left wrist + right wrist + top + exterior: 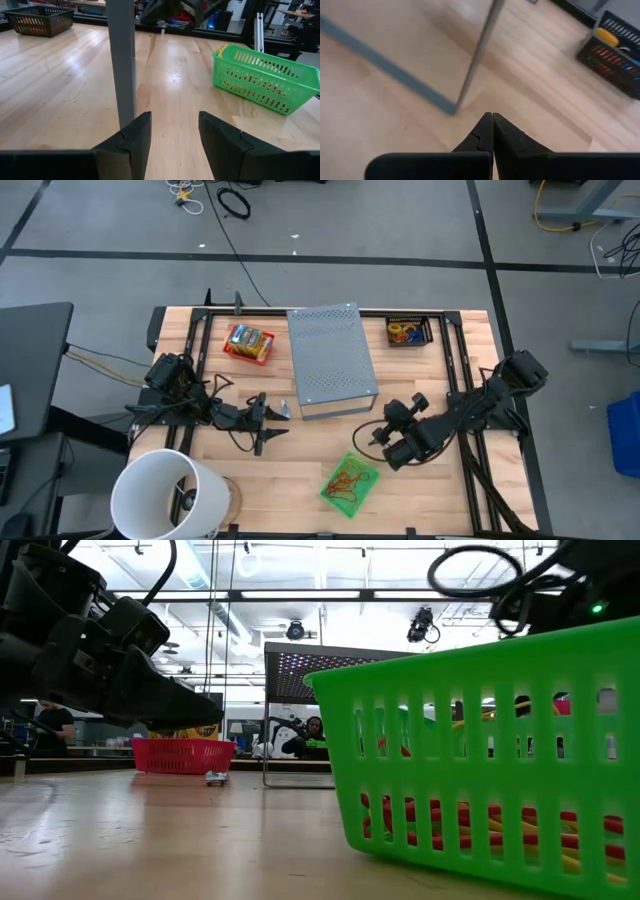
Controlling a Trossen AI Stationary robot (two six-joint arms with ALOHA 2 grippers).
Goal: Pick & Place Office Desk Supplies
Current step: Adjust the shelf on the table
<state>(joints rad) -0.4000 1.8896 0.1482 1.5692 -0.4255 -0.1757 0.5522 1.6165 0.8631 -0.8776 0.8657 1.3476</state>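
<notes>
Orange and red rubber-band loops [347, 483] lie in the green slotted plastic basket [366, 490] near the counter's front edge. Just behind it, the right gripper [381, 434] hangs clenched and empty. The left gripper [281, 420], parted and empty, points at the grey perforated metal box [331, 360].

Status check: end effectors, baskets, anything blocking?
Left end effector open, empty. Right end effector shut, empty. Supplies sit in green basket. Grey perforated box mid-table.
</notes>
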